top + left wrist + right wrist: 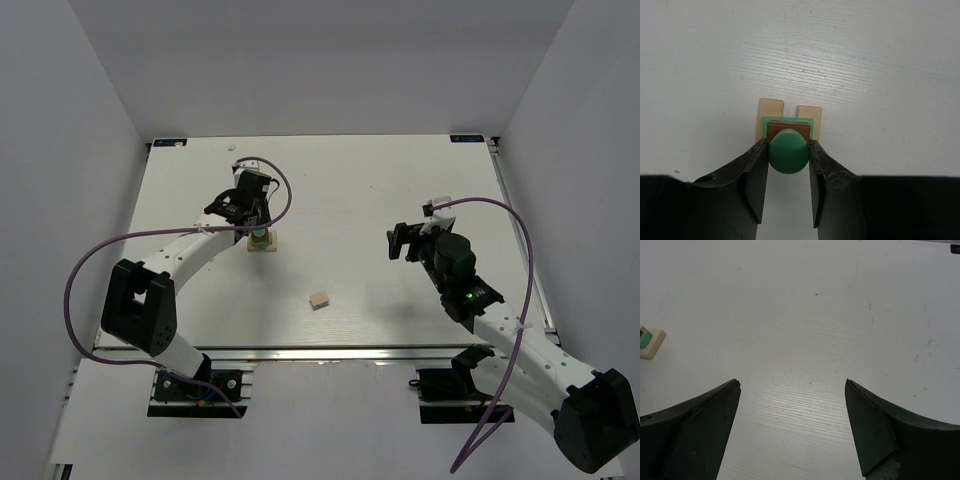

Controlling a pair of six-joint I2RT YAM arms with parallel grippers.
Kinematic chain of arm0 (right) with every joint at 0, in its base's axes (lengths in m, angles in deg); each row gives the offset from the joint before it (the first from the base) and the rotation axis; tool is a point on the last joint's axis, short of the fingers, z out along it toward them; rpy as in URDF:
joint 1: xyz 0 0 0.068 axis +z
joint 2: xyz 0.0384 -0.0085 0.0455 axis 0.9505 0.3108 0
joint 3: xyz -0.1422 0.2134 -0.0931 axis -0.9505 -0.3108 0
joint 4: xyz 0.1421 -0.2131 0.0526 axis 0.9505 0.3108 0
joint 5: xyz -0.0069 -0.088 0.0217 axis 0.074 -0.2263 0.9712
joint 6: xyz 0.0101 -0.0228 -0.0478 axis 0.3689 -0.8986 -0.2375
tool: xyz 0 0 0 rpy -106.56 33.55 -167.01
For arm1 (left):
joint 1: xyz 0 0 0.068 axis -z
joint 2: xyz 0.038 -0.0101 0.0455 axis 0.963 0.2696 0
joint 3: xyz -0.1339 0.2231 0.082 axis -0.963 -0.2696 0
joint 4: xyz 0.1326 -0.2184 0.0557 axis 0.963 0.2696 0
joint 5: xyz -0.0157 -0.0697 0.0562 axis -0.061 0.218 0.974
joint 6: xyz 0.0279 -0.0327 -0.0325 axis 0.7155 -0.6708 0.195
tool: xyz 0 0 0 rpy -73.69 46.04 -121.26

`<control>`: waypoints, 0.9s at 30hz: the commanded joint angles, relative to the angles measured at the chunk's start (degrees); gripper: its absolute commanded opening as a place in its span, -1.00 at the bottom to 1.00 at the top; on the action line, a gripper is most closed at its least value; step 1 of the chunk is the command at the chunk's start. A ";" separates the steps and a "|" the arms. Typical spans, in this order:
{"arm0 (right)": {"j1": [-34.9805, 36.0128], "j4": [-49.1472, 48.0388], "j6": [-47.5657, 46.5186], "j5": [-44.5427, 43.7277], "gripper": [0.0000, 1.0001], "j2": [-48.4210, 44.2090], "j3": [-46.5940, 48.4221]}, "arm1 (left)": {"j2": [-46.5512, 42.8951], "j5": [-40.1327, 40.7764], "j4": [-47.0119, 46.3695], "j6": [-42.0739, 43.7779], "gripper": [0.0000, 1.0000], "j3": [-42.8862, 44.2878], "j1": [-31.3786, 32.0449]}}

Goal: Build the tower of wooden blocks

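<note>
Top external: tower [263, 244] stands left of centre on the table [400, 170], well back from every edge. Left gripper [259, 232] sits right over it. Loose tan block [319, 299] lies apart, nearer the bases, between the arms. Right gripper [403, 241] hangs well off to the right. Broad bare top between the arms.

Left wrist: fingers [756, 180] clenched on a green cylinder [788, 151], directly above a brown block [787, 129], a green slab [788, 119] and two tan blocks [771, 107] with a gap between them. Cannot tell whether the cylinder rests on the brown block or hangs just over it. Risks, as I judge them: let go short of contact, it drops and may roll off. An uneven release or a sideways drag could push the narrow stack askew. A straight-up exit looks free.

Right wrist: jaws spread wide, nothing between them. Tower shows at the left margin, well apart. Little hazard here, unless a reach for the loose block swings too near the stack.
</note>
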 commanded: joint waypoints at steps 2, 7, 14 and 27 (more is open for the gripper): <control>0.37 -1.04 -0.68 -1.15 0.79 -0.08 -0.13 | -1.12 0.35 -0.22 0.56 -1.00 0.20 -0.21; 0.37 -1.12 -0.85 -1.15 0.79 -0.25 -0.22 | -0.51 0.44 -0.31 0.47 -1.00 0.29 -0.21; 0.29 -0.77 -1.03 -0.98 0.79 -0.43 -0.13 | -0.24 0.70 0.12 0.38 -0.95 0.47 -0.30; 0.37 -0.86 -1.47 0.08 0.79 -0.60 -0.22 | -0.86 0.61 -0.58 0.65 -0.80 -0.06 -0.21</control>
